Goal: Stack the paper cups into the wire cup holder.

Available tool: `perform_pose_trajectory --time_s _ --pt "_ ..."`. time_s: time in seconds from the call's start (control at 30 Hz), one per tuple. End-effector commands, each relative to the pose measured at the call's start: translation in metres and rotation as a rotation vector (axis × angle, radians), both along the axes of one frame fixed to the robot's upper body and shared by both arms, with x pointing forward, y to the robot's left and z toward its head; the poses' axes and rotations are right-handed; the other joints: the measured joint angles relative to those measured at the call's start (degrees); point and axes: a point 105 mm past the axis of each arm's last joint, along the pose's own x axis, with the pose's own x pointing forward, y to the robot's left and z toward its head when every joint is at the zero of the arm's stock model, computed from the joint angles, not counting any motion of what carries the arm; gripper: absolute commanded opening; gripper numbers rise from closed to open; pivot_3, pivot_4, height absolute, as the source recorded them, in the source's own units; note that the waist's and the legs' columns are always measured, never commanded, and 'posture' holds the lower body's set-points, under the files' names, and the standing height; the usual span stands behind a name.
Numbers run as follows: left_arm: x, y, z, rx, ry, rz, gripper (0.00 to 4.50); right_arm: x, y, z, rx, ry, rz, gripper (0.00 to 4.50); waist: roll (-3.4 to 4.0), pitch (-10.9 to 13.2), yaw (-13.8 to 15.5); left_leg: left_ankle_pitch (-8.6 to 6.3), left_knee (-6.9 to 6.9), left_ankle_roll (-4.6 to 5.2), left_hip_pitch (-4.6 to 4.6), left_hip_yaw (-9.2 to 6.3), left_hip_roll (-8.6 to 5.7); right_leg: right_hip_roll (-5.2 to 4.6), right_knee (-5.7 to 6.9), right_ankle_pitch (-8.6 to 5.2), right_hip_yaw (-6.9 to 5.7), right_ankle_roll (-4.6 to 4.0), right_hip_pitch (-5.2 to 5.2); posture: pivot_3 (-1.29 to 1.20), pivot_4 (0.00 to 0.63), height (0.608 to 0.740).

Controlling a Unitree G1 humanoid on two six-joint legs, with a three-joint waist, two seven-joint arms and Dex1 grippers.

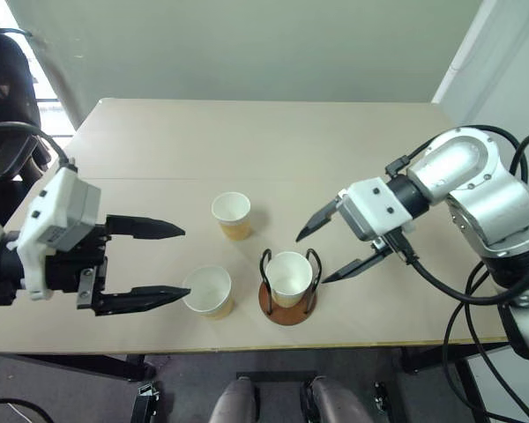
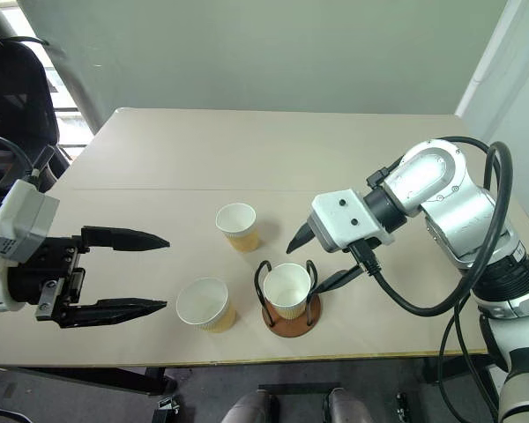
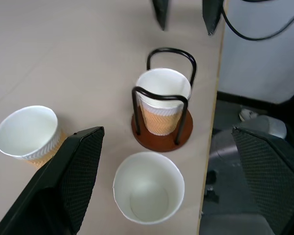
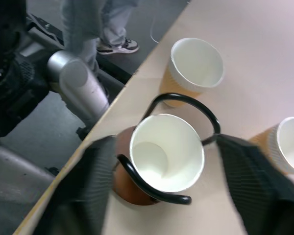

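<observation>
One paper cup (image 1: 288,278) stands upright inside the wire cup holder (image 1: 286,315), close to the table's front edge. A second paper cup (image 1: 208,291) sits just left of the holder, and a third (image 1: 232,215) stands a little farther back. My right gripper (image 1: 313,259) is open, angled down from the right, with its fingers spread to either side of the cup in the holder and apart from it. My left gripper (image 1: 181,262) is open at the left with nothing between its fingers; its lower fingertip is next to the second cup.
The beige table (image 1: 273,141) stretches back to a wall. Its front edge (image 1: 247,348) runs just past the holder. A black chair (image 2: 18,97) stands off the table's left side. A person's legs and shoes (image 4: 112,34) show beyond the table's edge.
</observation>
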Motion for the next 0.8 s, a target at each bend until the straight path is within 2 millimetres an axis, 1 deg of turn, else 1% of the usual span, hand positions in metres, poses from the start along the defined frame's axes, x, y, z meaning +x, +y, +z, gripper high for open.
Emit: perform_pose_trajectory --time_s 0.03,0.07,0.1,0.13,0.17,0.2,0.23,0.27,0.3,0.37,0.4,0.43,0.5,0.6,0.67,0.73,0.8 --pt "0.008 0.008 -0.015 0.180 0.006 -0.018 4.50 0.022 -0.024 0.021 0.124 0.002 -0.221 4.46 -0.02 0.0 0.2 0.00 0.00 0.00 0.00 0.00 0.00 0.00 0.00 0.00 0.00 0.00 0.00 0.00 0.150 0.740" --pt "0.012 0.015 -0.025 0.252 0.021 -0.010 4.50 0.027 -0.040 0.028 0.189 0.040 -0.316 4.46 0.01 0.0 0.4 0.00 0.02 0.00 -0.03 -0.02 0.00 0.00 -0.02 0.00 0.00 0.00 0.01 0.00 0.150 0.740" --pt "0.014 0.020 -0.031 0.297 0.030 -0.006 4.50 0.029 -0.050 0.033 0.232 0.065 -0.373 4.46 0.01 0.0 0.6 0.00 0.04 0.00 -0.05 -0.01 -0.04 -0.02 -0.02 0.01 0.07 -0.01 -0.01 0.00 0.150 0.740" --pt "0.015 0.024 -0.036 0.329 0.042 -0.011 4.50 0.027 -0.066 0.039 0.302 0.125 -0.435 4.46 -0.01 0.0 0.8 0.00 0.04 0.01 -0.13 -0.02 -0.05 -0.03 -0.05 0.01 0.07 -0.01 -0.04 0.00 0.150 0.740" --pt "0.016 0.029 -0.040 0.350 0.050 -0.017 4.50 0.024 -0.075 0.043 0.350 0.166 -0.471 4.46 -0.05 0.0 0.9 -0.03 0.05 0.02 -0.17 -0.01 -0.06 -0.04 -0.06 0.01 0.07 -0.01 -0.06 0.00 0.150 0.740" --pt "0.013 0.026 -0.044 0.351 0.082 -0.047 4.50 0.008 -0.099 0.053 0.496 0.281 -0.482 4.46 -0.21 -0.1 1.1 -0.07 0.05 0.00 -0.23 -0.01 -0.05 -0.04 -0.05 0.01 0.07 0.00 -0.12 0.00 0.150 0.740" --pt "0.011 0.023 -0.047 0.344 0.113 -0.074 4.50 -0.006 -0.119 0.059 0.612 0.356 -0.496 4.46 -0.34 -0.1 1.1 -0.11 -0.01 -0.05 -0.36 -0.02 -0.04 -0.03 -0.06 0.00 0.05 -0.01 -0.28 0.00 0.150 0.740" --pt "0.009 0.020 -0.050 0.339 0.142 -0.103 4.50 -0.017 -0.137 0.057 0.692 0.396 -0.541 4.46 -0.45 -0.2 1.3 -0.15 0.00 -0.09 -0.42 -0.03 -0.02 -0.02 -0.06 -0.04 0.01 0.00 -0.29 0.00 0.150 0.740" --pt "0.008 0.017 -0.053 0.342 0.159 -0.127 4.50 -0.026 -0.148 0.053 0.734 0.416 -0.580 4.46 -0.54 -0.2 1.8 -0.20 -0.02 -0.15 -0.45 -0.03 -0.01 -0.02 -0.09 -0.10 0.01 -0.03 -0.32 0.00 0.150 0.740" --pt "0.013 0.015 -0.056 0.359 0.159 -0.158 4.50 -0.037 -0.151 0.041 0.741 0.417 -0.644 4.46 -0.50 -0.2 2.0 -0.32 0.01 -0.35 -0.41 -0.03 -0.03 -0.03 -0.02 -0.24 0.00 0.18 -0.23 0.00 0.150 0.740" --pt "0.014 0.012 -0.056 0.359 0.161 -0.188 4.50 -0.040 -0.148 0.040 0.760 0.412 -0.650 4.46 -0.48 -0.2 1.9 -0.47 0.02 -0.49 -0.29 -0.01 -0.04 -0.03 0.00 -0.25 0.06 0.18 -0.24 0.00 0.150 0.740" --pt "0.014 0.009 -0.054 0.357 0.164 -0.215 4.50 -0.042 -0.145 0.039 0.775 0.408 -0.655 4.46 -0.46 -0.2 1.5 -0.63 0.00 -0.40 -0.32 -0.02 -0.04 -0.01 0.01 -0.22 0.05 0.23 -0.24 0.00 0.150 0.740" --pt "0.013 0.005 -0.049 0.352 0.177 -0.267 4.50 -0.043 -0.138 0.037 0.795 0.405 -0.655 4.46 -0.45 -0.2 0.2 -0.62 -0.02 -0.42 -0.22 -0.01 0.04 0.11 0.06 -0.18 0.07 0.25 -0.24 0.00 0.150 0.740" --pt "0.011 0.005 -0.045 0.368 0.202 -0.309 4.50 -0.049 -0.130 0.040 0.817 0.397 -0.636 4.46 -0.43 -0.2 -0.4 -0.57 -0.05 -0.32 -0.10 -0.02 0.12 0.21 0.05 -0.24 0.10 0.18 -0.03 0.00 0.150 0.740" --pt "0.007 0.005 -0.051 0.392 0.237 -0.334 4.50 -0.058 -0.125 0.045 0.833 0.407 -0.593 4.46 -0.35 -0.2 -0.4 -0.50 -0.02 -0.22 -0.01 -0.03 0.17 0.25 0.03 -0.30 0.10 0.09 -0.05 0.00 0.150 0.740" --pt "-0.001 0.002 -0.057 0.409 0.282 -0.375 4.50 -0.069 -0.117 0.044 0.803 0.433 -0.557 4.46 -0.31 -0.1 -0.2 -0.44 -0.01 -0.14 -0.08 -0.03 0.17 0.25 0.00 -0.32 0.10 0.21 -0.04 0.00 0.150 0.740" --pt "-0.004 0.000 -0.059 0.419 0.293 -0.396 4.50 -0.077 -0.112 0.043 0.776 0.442 -0.546 4.46 -0.31 -0.1 -0.1 -0.44 -0.01 -0.09 -0.13 -0.04 0.18 0.25 -0.02 -0.35 0.11 0.26 -0.03 0.00 0.150 0.740"
